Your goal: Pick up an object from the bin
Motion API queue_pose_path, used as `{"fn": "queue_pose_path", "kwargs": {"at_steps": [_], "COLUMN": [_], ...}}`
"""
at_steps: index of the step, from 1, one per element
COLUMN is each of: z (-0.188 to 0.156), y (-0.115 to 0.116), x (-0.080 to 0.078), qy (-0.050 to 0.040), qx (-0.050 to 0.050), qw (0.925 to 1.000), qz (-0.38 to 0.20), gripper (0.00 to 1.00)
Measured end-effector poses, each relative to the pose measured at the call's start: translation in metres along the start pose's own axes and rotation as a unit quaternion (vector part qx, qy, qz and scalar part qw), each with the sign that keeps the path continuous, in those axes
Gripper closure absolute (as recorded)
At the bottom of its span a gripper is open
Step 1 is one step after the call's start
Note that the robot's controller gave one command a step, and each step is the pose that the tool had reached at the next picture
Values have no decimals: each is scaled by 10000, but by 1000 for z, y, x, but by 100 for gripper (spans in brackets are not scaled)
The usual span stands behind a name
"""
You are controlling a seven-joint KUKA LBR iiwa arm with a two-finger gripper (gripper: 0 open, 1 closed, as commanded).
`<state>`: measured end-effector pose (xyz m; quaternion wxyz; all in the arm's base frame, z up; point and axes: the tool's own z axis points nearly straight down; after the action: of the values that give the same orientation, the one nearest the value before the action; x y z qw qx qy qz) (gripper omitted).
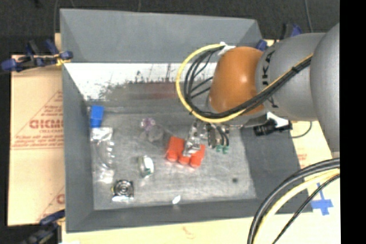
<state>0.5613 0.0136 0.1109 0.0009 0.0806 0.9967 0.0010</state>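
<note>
My gripper [195, 144] reaches down into the middle of the bin, right over an orange-red blocky thing [176, 151] lying on the floor. Its metal fingers stand at that thing's right end, touching or just above it. A small green piece [222, 149] lies just right of the gripper. A clear purplish piece [151, 128] lies to the left of the orange-red thing.
Along the bin's left side lie a blue cap on a clear bottle [97, 117], clear plastic wrap [104, 157] and a round metal piece [123, 188]. A small shiny object [146, 166] and a white scrap [176, 199] lie toward the front. The arm's orange cover and cables hang above the bin's right half.
</note>
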Motion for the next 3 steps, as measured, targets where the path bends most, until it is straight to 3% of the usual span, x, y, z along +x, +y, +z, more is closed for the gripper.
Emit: {"fn": "queue_pose_path", "kwargs": {"at_steps": [1, 2, 3], "z": [-2, 39, 33], "y": [1, -1, 0], "x": [0, -17, -21], "qy": [-5, -32, -104], "qx": [0, 15, -1], "qw": [10000, 9999, 9998], "qz": [-9, -148, -141], "gripper": [0, 0, 100]}}
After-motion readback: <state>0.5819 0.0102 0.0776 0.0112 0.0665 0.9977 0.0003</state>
